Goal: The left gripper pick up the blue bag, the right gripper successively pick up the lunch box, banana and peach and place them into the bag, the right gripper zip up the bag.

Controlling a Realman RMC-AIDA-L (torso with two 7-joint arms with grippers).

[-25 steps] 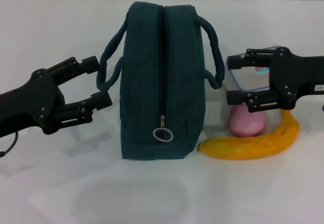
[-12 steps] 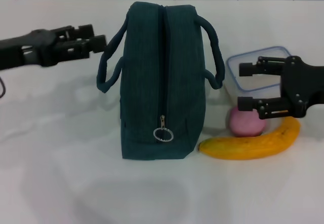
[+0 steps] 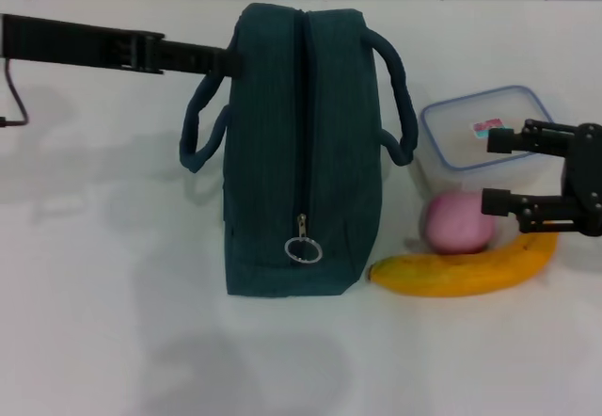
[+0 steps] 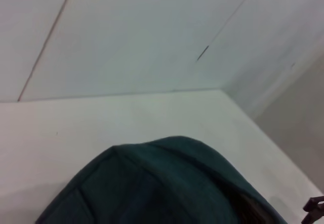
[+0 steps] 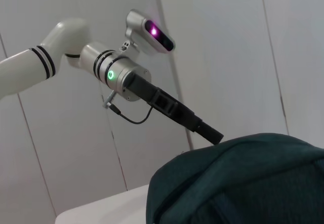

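Left hand reaches flat to bag, grip unclear; right hand spread, empty

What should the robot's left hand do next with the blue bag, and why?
Probably close on the far top corner of the blue bag and lift it a little. The left gripper has reached that corner, the zipper looks shut, and the lunch box, peach and banana lie outside beside the open right gripper.

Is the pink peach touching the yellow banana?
Touching. In the head view the peach sits right against the banana, with no table showing between them.
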